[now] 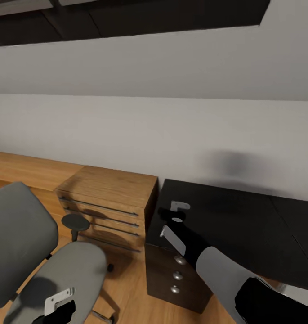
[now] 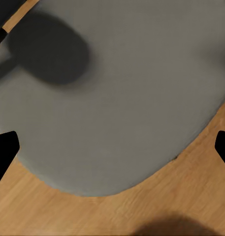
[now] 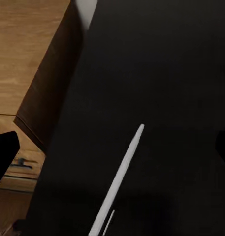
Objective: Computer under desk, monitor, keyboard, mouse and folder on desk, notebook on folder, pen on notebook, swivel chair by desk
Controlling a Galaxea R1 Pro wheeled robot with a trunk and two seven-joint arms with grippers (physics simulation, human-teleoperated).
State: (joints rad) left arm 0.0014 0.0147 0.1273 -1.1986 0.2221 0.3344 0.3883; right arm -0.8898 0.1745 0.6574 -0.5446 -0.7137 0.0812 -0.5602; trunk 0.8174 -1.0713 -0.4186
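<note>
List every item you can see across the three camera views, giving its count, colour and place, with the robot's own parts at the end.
swivel chair: one, grey seat and backrest, on the wooden floor at lower left.
wooden drawer chest: one, light brown, against the wall, left of the desk.
desk: one, glossy black top, with a drawer unit with three round silver knobs.
pen: one, white, over the black desk top under the right gripper.
left gripper: one, black and white, open above the chair seat.
right gripper: one, black and white, over the desk's left end.
</note>
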